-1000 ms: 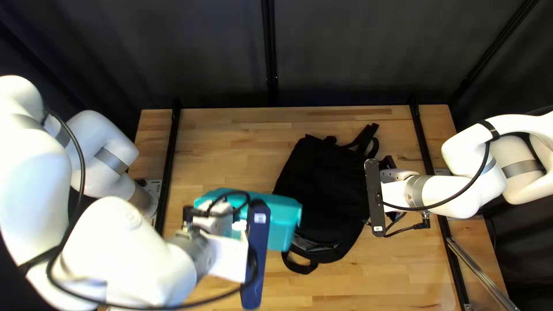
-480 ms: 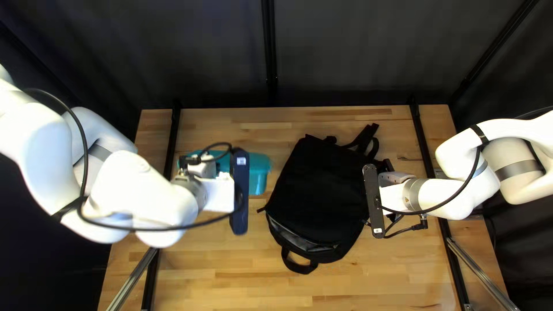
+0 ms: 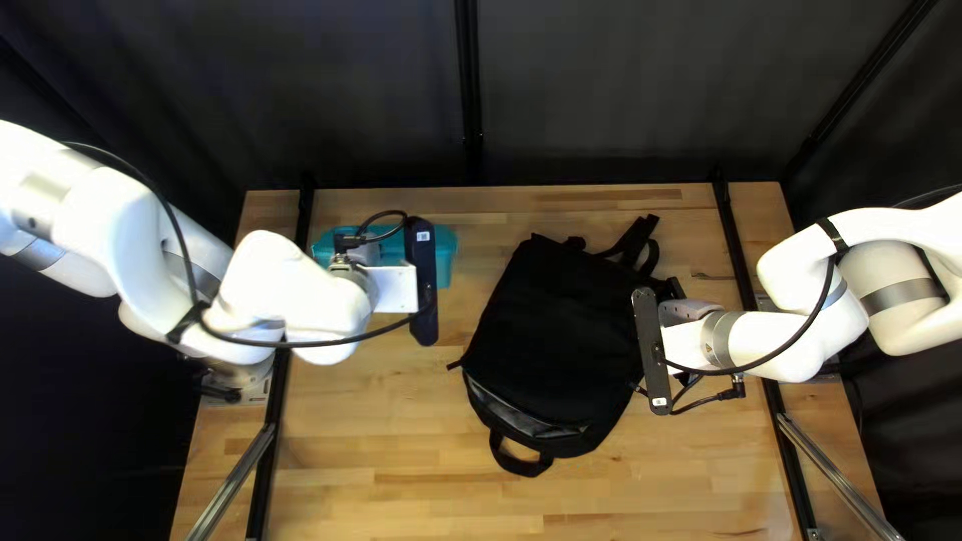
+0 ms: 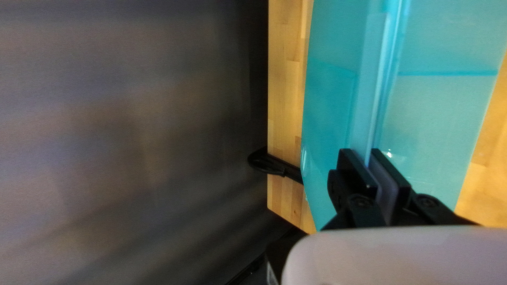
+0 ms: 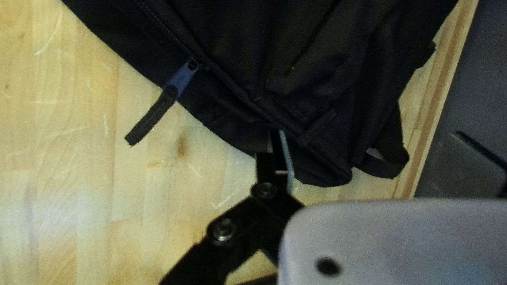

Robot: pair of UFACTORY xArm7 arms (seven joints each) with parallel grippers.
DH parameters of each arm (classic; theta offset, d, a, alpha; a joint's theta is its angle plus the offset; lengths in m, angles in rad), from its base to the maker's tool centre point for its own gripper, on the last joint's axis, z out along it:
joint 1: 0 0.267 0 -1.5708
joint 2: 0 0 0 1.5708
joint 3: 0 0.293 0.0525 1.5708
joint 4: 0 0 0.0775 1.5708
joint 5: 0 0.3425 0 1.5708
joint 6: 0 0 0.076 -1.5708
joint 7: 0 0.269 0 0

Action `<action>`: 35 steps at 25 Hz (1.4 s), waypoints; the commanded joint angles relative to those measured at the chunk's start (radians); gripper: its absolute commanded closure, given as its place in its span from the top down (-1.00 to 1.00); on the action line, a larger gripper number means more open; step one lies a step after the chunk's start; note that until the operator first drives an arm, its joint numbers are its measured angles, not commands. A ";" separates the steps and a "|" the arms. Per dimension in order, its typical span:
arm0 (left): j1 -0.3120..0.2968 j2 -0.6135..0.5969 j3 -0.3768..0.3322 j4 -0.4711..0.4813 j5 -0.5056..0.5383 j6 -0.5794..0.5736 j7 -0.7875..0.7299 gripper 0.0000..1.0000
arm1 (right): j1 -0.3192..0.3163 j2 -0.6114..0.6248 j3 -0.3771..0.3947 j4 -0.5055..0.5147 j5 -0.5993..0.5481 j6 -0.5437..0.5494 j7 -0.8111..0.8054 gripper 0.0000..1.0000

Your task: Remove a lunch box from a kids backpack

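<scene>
A wooden table [image 3: 391,441] is shown crossed by two black rails [image 3: 736,245]; between them, a black backpack [image 3: 561,321] is laid flat, nearer the right rail.

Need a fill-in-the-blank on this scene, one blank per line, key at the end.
The teal lunch box is held by my ____ gripper.
In the top left view, the backpack lies to the ____ of the lunch box.
The backpack's fabric is colored ____.
The zipper pull is ____ at its zipper end.
Missing: left; right; black; blue.
</scene>
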 commanded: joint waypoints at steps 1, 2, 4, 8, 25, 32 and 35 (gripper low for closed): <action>0.004 0.030 0.010 -0.022 0.006 -0.042 -0.032 -1.00 | -0.001 0.000 -0.002 -0.005 -0.002 -0.006 0.000 1.00; 0.003 0.036 0.008 -0.026 0.006 -0.048 -0.044 -1.00 | -0.002 0.003 -0.003 -0.006 -0.004 -0.010 0.001 1.00; 0.000 0.048 0.002 -0.027 0.004 -0.050 -0.061 -1.00 | -0.003 0.006 -0.003 -0.007 -0.005 -0.014 0.001 1.00; -0.007 0.067 -0.012 -0.025 0.001 -0.049 -0.087 -1.00 | -0.002 0.007 -0.001 -0.012 -0.005 -0.019 0.003 1.00; -0.047 0.176 -0.067 -0.033 -0.007 -0.113 -0.230 -1.00 | -0.004 0.011 -0.006 -0.024 -0.010 -0.036 0.002 1.00; -0.104 0.317 -0.133 0.071 -0.069 -0.096 -0.317 -1.00 | -0.001 0.004 -0.008 -0.026 -0.005 -0.031 -0.003 1.00; -0.122 0.388 -0.149 0.112 -0.097 -0.117 -0.350 -1.00 | -0.005 0.013 -0.009 -0.021 -0.009 -0.036 -0.004 1.00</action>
